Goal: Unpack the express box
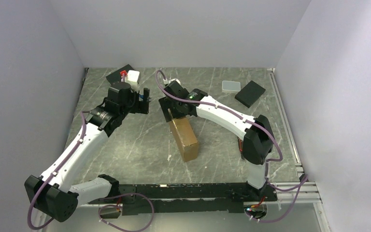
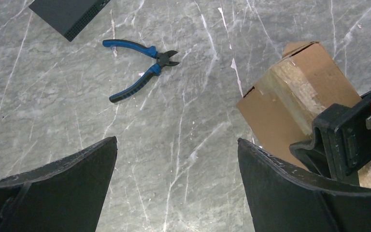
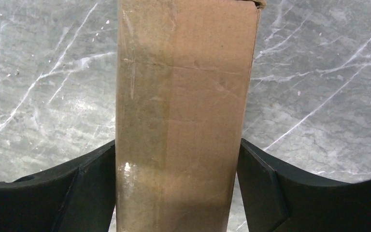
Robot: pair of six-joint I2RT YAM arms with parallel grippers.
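Straddling one end of the express box [image 3: 183, 96], the right gripper [image 3: 177, 145] has a finger [image 3: 77, 193] lying flat against each long side face. No gap shows on either side, but it is opening around the cardboard. From the top view, the box stretches away from this gripper toward the arms' bases and rests on the marbled table [image 1: 140, 145]. Well off to this gripper's right lie a small white-grey case [image 1: 231, 86] and a black block [image 1: 250, 94], just beside each other. The left gripper [image 2: 176, 140] hangs over bare table with its fingers spread wide apart, holding nothing. Ahead of it and slightly to its left lie blue-handled pliers [image 2: 140, 70] with the handles splayed. Farther that way, the corner of another black block [image 2: 67, 12] shows. To its right is the taped end of the box, close to the outer side of the right-hand finger, with one small flap slightly lifted.
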